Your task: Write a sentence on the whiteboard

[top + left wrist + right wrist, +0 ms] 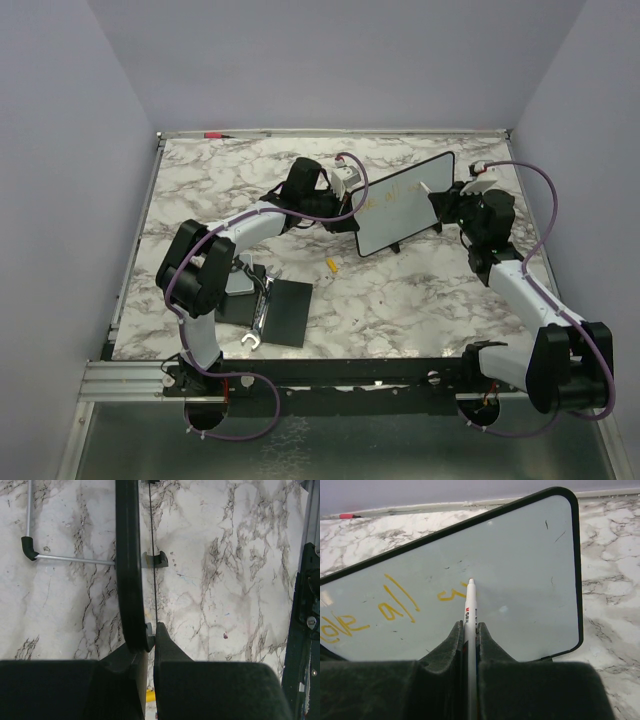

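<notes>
Though black-framed, whiteboard with yellow lettering

One small rectangular whiteboard with a thin black frame, two black robot hands, the left hand and the right hand, one white marker pen, one flat black square pad, one silver spanner, one small yellow piece and one thin red pen share a single marble-patterned bench.
</notes>
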Robot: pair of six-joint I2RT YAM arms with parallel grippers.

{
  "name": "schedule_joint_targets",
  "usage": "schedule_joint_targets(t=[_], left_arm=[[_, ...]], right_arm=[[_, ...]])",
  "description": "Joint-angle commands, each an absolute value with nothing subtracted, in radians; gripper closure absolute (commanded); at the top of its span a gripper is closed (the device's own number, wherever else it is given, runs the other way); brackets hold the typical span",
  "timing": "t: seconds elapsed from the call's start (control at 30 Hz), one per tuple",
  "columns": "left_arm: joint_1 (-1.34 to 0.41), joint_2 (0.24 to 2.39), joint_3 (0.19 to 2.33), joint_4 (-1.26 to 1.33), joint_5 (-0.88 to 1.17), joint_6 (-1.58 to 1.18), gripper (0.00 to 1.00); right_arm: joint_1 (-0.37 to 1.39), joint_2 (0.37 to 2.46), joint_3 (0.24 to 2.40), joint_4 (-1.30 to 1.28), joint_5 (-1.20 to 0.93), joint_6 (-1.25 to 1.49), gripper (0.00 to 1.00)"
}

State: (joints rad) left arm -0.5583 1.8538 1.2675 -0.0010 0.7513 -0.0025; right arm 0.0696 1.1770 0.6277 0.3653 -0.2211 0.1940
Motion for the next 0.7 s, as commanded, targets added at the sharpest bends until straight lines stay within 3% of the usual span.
schedule_joint_targets(t=[0.0, 0.67], left_arm=[[-0.56, 1.876, 1.285, -0.022, 0.767, 0.028, 1.0], [-0.56, 1.873, 1.284, -0.023, 0.765, 0.029, 1.0]], right_arm=[[0.063, 1.172, 0.659, 0.397, -0.207, 0.192, 0.99], [0.063, 1.199, 0.666, 0.38, -0.158, 0.197, 0.99]])
